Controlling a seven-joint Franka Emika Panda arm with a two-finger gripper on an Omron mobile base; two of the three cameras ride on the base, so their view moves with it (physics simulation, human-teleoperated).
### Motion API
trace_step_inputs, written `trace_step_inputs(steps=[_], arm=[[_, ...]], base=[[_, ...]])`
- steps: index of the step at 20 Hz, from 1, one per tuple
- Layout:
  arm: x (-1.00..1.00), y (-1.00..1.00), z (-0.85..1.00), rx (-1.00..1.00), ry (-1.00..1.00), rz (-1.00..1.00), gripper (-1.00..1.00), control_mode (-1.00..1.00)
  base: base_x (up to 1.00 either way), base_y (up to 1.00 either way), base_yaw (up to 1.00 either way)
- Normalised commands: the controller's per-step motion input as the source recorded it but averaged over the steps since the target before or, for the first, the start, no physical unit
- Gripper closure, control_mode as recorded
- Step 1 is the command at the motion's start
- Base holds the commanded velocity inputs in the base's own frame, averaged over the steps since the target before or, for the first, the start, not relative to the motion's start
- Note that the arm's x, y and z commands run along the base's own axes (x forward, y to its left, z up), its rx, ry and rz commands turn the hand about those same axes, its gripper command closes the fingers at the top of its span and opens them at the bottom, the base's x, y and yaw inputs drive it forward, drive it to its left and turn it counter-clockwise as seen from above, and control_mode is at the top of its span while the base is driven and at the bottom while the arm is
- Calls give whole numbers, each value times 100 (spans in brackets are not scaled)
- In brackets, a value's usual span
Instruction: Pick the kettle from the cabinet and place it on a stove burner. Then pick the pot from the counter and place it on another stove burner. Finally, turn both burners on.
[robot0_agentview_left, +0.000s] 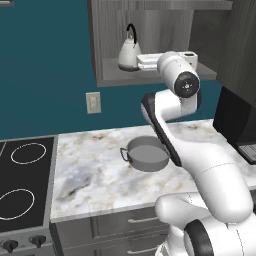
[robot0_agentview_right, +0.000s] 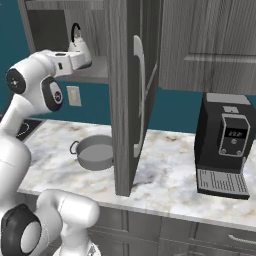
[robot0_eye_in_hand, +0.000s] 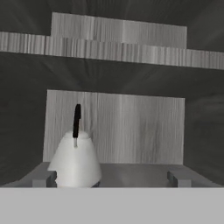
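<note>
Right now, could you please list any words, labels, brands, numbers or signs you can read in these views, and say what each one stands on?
No text can be read in any view.
coffee machine: its small dark display panel shows faint marks, too small and blurred to read.
stove knobs: no legible markings.
wall outlet: plain, no lettering.
kettle, pot, cabinet: no labels or brands.
</note>
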Motion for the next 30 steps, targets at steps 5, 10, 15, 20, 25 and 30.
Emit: trace_step_inputs(steps=[5, 10, 15, 20, 25, 30], arm=[[35, 25, 0, 0, 1, 14, -100, -100], [34, 0, 0, 0, 0, 20, -100, -100], [37, 0, 1, 0, 0, 11, -100, -100], [32, -1, 1, 0, 1, 5, -100, -100], [31, 0, 5, 0, 2, 2, -100, -100], [26, 2, 28, -2, 6, 0, -100, -100]], base=[[0, 0, 0], [0, 0, 0], [0, 0, 0], [0, 0, 0], [0, 0, 0], [0, 0, 0]])
